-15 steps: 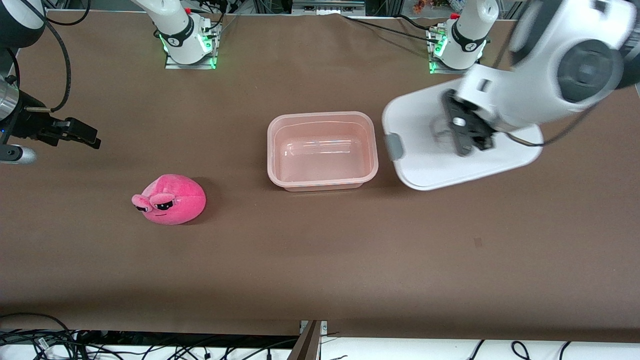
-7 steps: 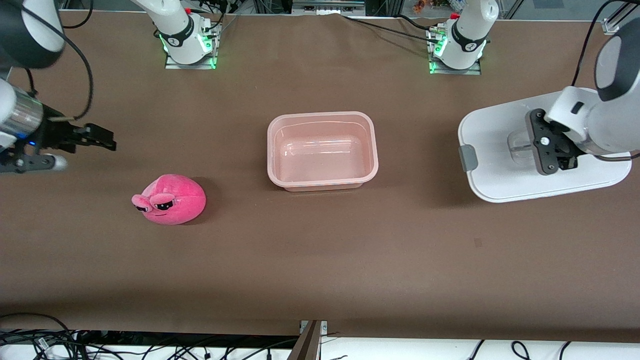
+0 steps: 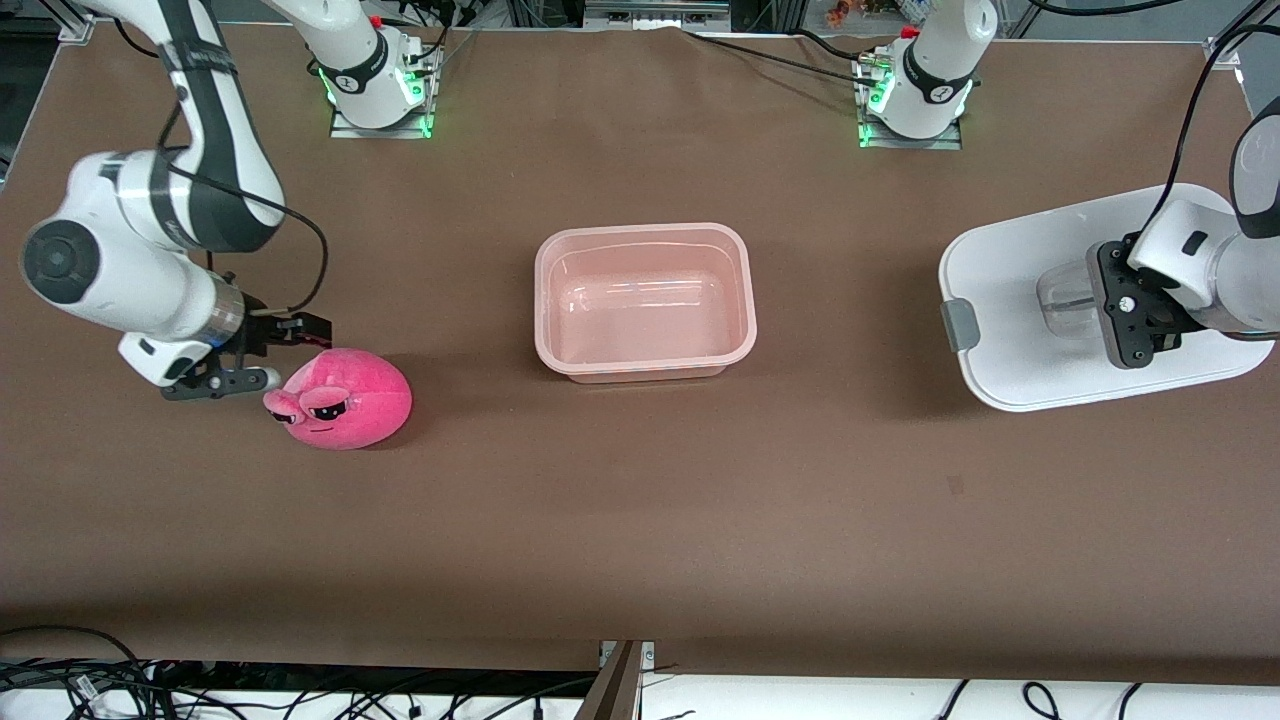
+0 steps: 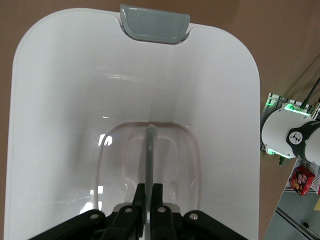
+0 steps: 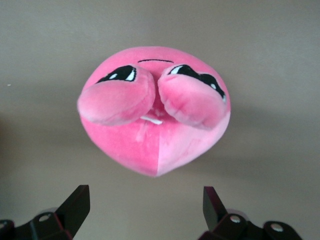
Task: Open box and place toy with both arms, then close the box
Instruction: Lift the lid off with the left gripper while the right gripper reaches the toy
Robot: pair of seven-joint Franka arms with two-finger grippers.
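The box (image 3: 645, 300), a pink translucent tub, stands open and empty in the middle of the table. Its white lid (image 3: 1010, 300) with a grey clip (image 3: 958, 325) is over the table toward the left arm's end. My left gripper (image 3: 1130, 320) is shut on the lid's clear centre handle (image 4: 150, 145), and in the left wrist view the left gripper (image 4: 149, 192) pinches that thin bar. The pink plush toy (image 3: 345, 400) lies toward the right arm's end. My right gripper (image 3: 275, 355) is open above it, and the toy (image 5: 155, 110) sits ahead of the right gripper (image 5: 145, 202), not between its fingers.
Two green-lit arm bases (image 3: 375, 85) (image 3: 915, 90) stand along the table's edge farthest from the front camera. Cables (image 3: 100, 680) hang below the nearest edge. Brown tabletop (image 3: 640, 500) spreads between the toy, the box and the lid.
The left arm carried the lid away from the box toward its end of the table. The right gripper came in and down from the table's end toward the toy, still open.
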